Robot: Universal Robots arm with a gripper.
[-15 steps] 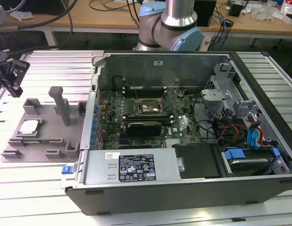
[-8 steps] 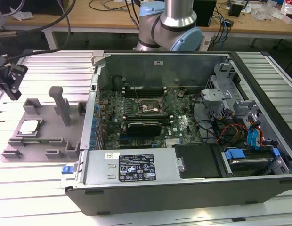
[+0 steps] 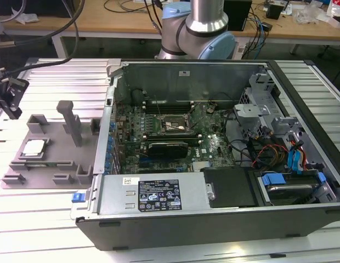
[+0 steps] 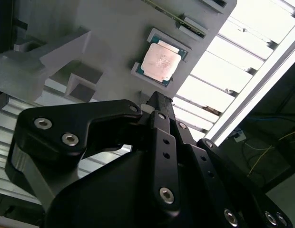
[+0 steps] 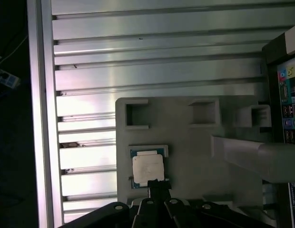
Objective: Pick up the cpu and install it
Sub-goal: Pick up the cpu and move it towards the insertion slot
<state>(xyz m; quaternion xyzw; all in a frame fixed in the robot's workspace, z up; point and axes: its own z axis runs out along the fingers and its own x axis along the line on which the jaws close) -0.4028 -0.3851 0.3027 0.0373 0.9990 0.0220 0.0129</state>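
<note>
Exterior view: 1 open computer case (image 3: 159, 204) lies on a slatted aluminium table (image 3: 44, 224), with its motherboard (image 3: 208, 148) exposed. The dark socket frame (image 3: 173, 125) sits near the board's middle with nothing seated in it.

On the exterior view's left, just beside the case, is a gray tray (image 3: 52, 143) with several pockets and 1 upright post (image 3: 70, 121).

The cpu (image 3: 34, 148) lies flat in a square pocket toward the tray's left end, silvery top up. It is well apart from the socket and not yet picked up.

The gripper (image 3: 12, 109) hangs at the far left edge of this view. It is above the table, to the far side of the cpu's pocket and clear of the tray.

In both wrist views the cpu (image 4: 161, 61) (image 5: 148, 169) sits square in its pocket on the tray (image 4: 114, 28) (image 5: 190, 156), green edging showing around the metal lid. The gripper (image 4: 155, 99) (image 5: 157, 187) is still well above the chip, its black tips aimed at 1 edge. They do not touch it.

The 2 fingers look pressed together into a single narrow point, pinching nothing, though the angle is poor.
</note>
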